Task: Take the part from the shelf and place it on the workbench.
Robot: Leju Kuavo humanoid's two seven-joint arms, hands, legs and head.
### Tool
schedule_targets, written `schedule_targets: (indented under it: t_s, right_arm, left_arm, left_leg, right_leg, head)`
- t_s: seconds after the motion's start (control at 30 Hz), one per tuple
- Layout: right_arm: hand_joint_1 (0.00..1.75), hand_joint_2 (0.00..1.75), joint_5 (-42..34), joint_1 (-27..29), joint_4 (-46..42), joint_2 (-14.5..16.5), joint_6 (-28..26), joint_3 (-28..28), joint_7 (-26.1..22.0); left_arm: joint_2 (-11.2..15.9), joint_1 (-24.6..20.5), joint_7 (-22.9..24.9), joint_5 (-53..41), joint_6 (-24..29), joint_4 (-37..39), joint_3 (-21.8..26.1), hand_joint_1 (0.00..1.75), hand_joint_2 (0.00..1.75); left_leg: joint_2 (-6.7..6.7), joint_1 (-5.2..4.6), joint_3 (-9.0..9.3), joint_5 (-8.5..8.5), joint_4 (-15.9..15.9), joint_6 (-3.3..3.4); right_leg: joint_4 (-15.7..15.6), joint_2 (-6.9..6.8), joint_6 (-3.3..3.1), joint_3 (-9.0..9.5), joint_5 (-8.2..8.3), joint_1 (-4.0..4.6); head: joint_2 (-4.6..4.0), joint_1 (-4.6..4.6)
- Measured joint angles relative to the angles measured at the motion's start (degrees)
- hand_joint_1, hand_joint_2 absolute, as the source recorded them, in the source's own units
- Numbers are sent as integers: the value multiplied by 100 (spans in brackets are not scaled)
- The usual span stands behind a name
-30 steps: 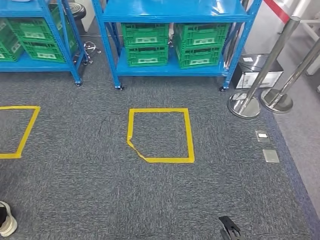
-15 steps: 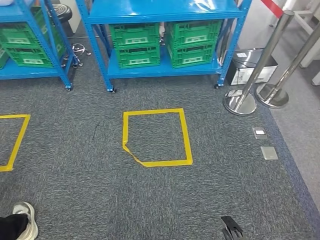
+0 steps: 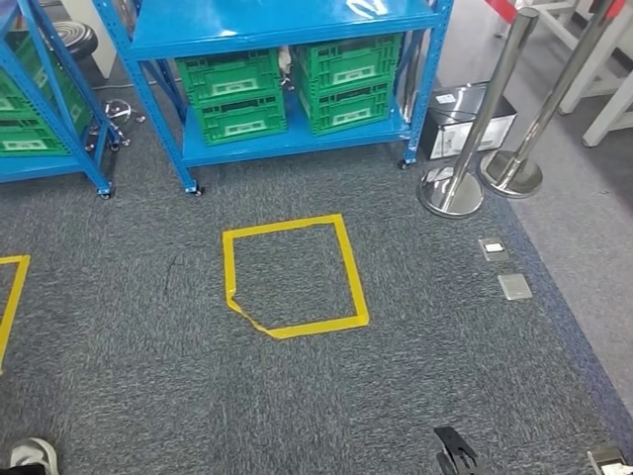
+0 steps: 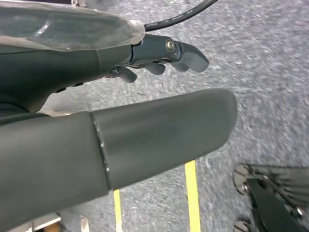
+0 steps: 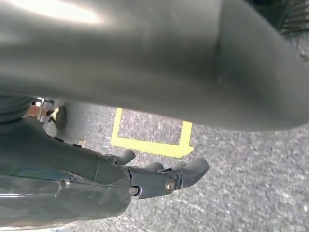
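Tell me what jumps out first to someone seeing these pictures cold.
The yellow tape square on the grey carpet sits mid-floor, straight ahead. Behind it stands a bright blue shelf with green crates on its lower level. To the right, two chrome stanchions stand at the carpet's edge.

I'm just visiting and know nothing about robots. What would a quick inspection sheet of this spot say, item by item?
Surface: grey carpet with a yellow tape square.
Job's things: blue shelf holding green crates; which part is meant, cannot tell.
Clutter: grey box beside the shelf, two floor plates.
Hands: left hand and right hand hang over the carpet, holding nothing.
Cables: black cable by the left hand.
Surroundings: two steel barrier posts, a person's shoe.
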Motion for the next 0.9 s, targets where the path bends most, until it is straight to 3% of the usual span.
schedule_targets:
  t_s: [0.1, 0.17, 0.27, 0.3, 0.33, 0.4, 0.43, 0.47, 0.5, 0.57, 0.6, 0.83, 0.87, 0.9]
  right_arm:
    - [0, 0, 1, 0, 0, 17, -1, 16, -5]
    - [0, 0, 2, -6, 0, 12, -4, 26, -15]
    - [0, 0, 2, -29, 0, 4, -15, 39, -26]
    - [0, 0, 2, -31, 0, 2, -17, 44, -27]
    - [0, 0, 2, -26, 0, 1, -19, 51, -26]
    - [0, 0, 2, -15, 0, -1, -20, 66, -25]
    - [0, 0, 2, -9, 0, 8, -20, 74, -25]
    - [0, 0, 2, -14, 0, 15, -20, 80, -27]
    - [0, 0, 2, -15, 0, 22, -20, 85, -28]
    - [0, 0, 2, -26, 0, 28, -21, 90, -28]
    - [0, 0, 2, -23, 0, 27, -22, 91, -27]
    - [0, 0, 2, -11, 1, 25, -31, 94, -22]
    - [0, 0, 2, -11, 1, 24, -33, 99, -23]
    - [0, 0, 2, -8, 1, 23, -36, 108, -22]
  left_arm:
    - [15, 1, -1, -16, 0, 1, 0, 0, 0]
    - [-2, 5, -4, -19, 0, 0, -1, 0, 0]
    - [-23, 0, -9, -17, 2, 0, -2, 0, 0]
    - [-33, 2, -10, -17, 2, 0, -2, 0, 0]
    - [-40, 5, -11, -16, 3, 0, -2, 0, 0]
    - [-50, 10, -13, -15, 8, 1, -2, 0, 0]
    - [-35, 4, -15, -13, 17, 6, -2, 0, 0]
    - [-26, -6, -19, -11, 26, 13, -2, 0, 0]
    - [-18, -11, -22, -8, 36, 19, -2, 0, 0]
    - [-25, -21, -26, -4, 44, 26, -2, 0, 0]
    - [-31, -20, -26, -2, 46, 26, -2, 0, 0]
    - [-49, -28, -28, -2, 46, 26, -2, 0, 0]
    - [-56, -30, -30, -2, 48, 26, -2, 0, 0]
    - [-64, -27, -31, -2, 50, 26, -2, 0, 0]
  left_leg:
    - [19, -10, 233, 22, -327, 160]
    - [44, 62, 492, 49, -556, 198]
    - [89, 131, 673, -19, -610, 137]
    - [98, 162, 717, -64, -595, 94]
    - [100, 199, 763, -116, -568, 43]
    - [94, 290, 837, -254, -453, -90]
    - [90, 326, 844, -327, -366, -164]
    - [88, 341, 809, -395, -257, -235]
    - [90, 350, 751, -455, -156, -295]
    - [97, 360, 659, -535, -37, -372]
    - [102, 375, 649, -561, -27, -395]
    - [108, 404, 589, -597, 101, -425]
    - [109, 375, 270, -761, 619, -381]
    - [105, 289, -68, -818, 1057, -282]
  right_leg:
    - [-90, -33, 111, 109, 62, -8]
    - [218, -116, 136, 25, -102, 23]
    - [1313, -205, 224, -581, -524, -28]
    - [1489, -222, 248, -721, -534, -61]
    - [1442, -240, 295, -754, -425, -103]
    - [794, -260, 434, -547, 39, -209]
    - [476, -251, 490, -455, 158, -235]
    - [289, -235, 449, -390, 206, -246]
    - [255, -212, 368, -399, 183, -237]
    - [406, -190, 141, -470, 126, -202]
    - [457, -182, 102, -504, 126, -196]
    - [497, -169, 49, -484, 82, -171]
    - [485, -169, 28, -450, 58, -122]
    - [470, -162, -14, -392, 18, -49]
  head:
    - [0, -8]
    - [0, 9]
    - [0, 66]
    - [0, 75]
    - [0, 80]
    - [0, 103]
    - [0, 133]
    - [0, 158]
    - [0, 149]
    - [0, 86]
    - [0, 51]
    - [0, -4]
    - [0, -36]
    - [0, -66]
